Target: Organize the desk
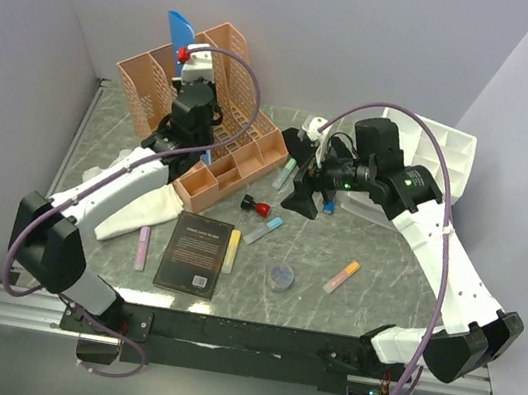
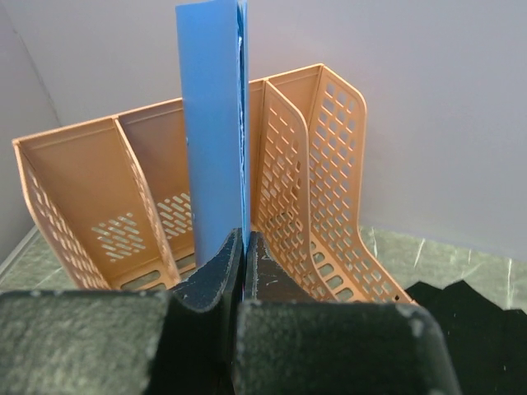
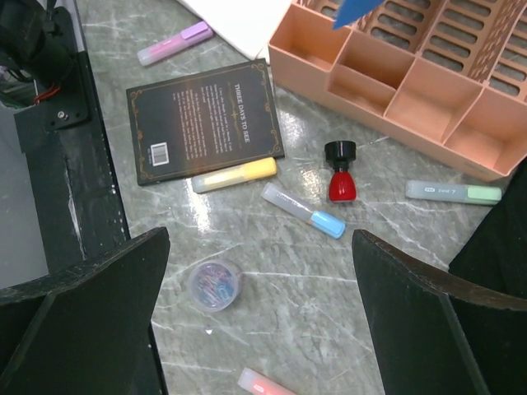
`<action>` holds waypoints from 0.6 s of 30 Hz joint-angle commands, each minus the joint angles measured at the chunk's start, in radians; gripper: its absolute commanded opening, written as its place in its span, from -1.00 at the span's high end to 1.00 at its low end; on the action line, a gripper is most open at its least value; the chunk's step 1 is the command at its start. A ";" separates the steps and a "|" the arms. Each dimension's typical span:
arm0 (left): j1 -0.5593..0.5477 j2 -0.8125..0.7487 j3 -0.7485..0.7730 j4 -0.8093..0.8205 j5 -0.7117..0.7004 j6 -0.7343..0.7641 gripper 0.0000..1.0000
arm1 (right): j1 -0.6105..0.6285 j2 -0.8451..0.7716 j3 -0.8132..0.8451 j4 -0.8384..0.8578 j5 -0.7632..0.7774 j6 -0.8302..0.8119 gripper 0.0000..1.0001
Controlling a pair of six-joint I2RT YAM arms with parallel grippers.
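Overhead, the desk [image 1: 367,306], a grey-green marble top, lies between the two arms inside a walled booth. At its far left stands a peach file organizer [image 2: 74,189]. The left gripper [image 2: 244,247] is pinched tight on a blue folder [image 2: 212,123], held upright in line with the dividers, apparently so it can slide into a slot. The right gripper [image 3: 257,247] hangs empty, jaws spread wide, over loose clutter: a black book [image 3: 203,119], a yellow highlighter [image 3: 235,174], a blue-capped marker [image 3: 303,211], a red bottle [image 3: 341,174] and a paper-clip tub [image 3: 214,282]. Most lie apart, with bare marble between them for an approach.
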 commanded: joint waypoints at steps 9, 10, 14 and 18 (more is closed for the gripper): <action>-0.016 0.128 0.003 0.279 -0.086 0.051 0.98 | -0.012 -0.056 -0.027 0.021 0.008 -0.012 -0.99; -0.017 0.133 0.000 0.279 -0.086 0.049 0.98 | -0.014 -0.058 -0.031 0.021 0.008 -0.012 -0.99; -0.019 0.154 -0.016 0.267 -0.076 0.020 0.98 | -0.017 -0.067 -0.041 0.021 0.010 -0.017 -0.99; -0.022 0.153 -0.034 0.231 -0.060 -0.027 0.98 | -0.017 -0.070 -0.047 0.021 0.008 -0.020 -1.00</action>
